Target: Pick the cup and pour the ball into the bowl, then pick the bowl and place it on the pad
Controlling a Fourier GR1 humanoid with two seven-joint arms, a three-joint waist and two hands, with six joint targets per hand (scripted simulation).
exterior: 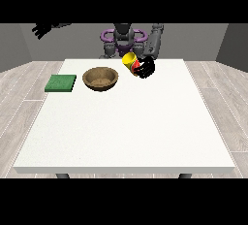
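Cup (129,60) sits tilted in the hand at the view's right (145,68), fingers wrapped round it, just right of the bowl (100,78). I worry the ball lands short on the table (126,132) if pouring starts here.

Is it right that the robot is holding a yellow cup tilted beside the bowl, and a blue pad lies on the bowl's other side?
Not quite: the pad is green, not blue, as the front view shows. The rest holds: the hand at the view's right holds the yellow cup tilted beside the bowl, and the pad lies on the bowl's other side.
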